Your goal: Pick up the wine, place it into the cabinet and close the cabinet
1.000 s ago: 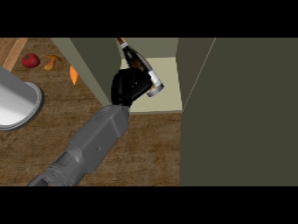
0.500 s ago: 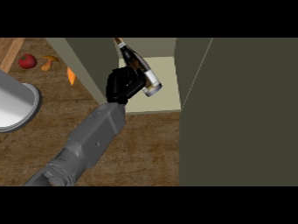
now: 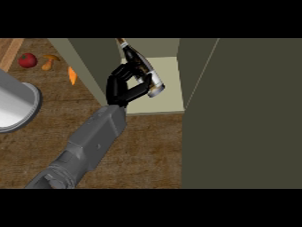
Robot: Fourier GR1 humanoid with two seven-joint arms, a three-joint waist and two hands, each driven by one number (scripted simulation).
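Note:
The wine bottle (image 3: 140, 66) is dark with a light label. It tilts with its neck pointing up and away, at the mouth of the open cabinet. My left hand (image 3: 121, 88) is opening beside the bottle's lower body, letting it go, and its grey forearm (image 3: 91, 142) comes in from the lower left. The bottle's base rests on the cabinet's pale shelf (image 3: 166, 104). The cabinet door (image 3: 257, 111) stands open as a wide olive panel on the right. My right hand does not show.
A thick grey cylinder (image 3: 3, 102) fills the left edge. On the wooden counter (image 3: 146, 150) at the upper left lie a red fruit (image 3: 28, 60), a brown mushroom-like piece (image 3: 48, 62) and an orange carrot (image 3: 73, 75). The cabinet's olive side wall (image 3: 91, 57) stands left of the hand.
My left hand has begun to open beside the bottle at the cabinet mouth. The grey cylinder has stayed in place at the left edge.

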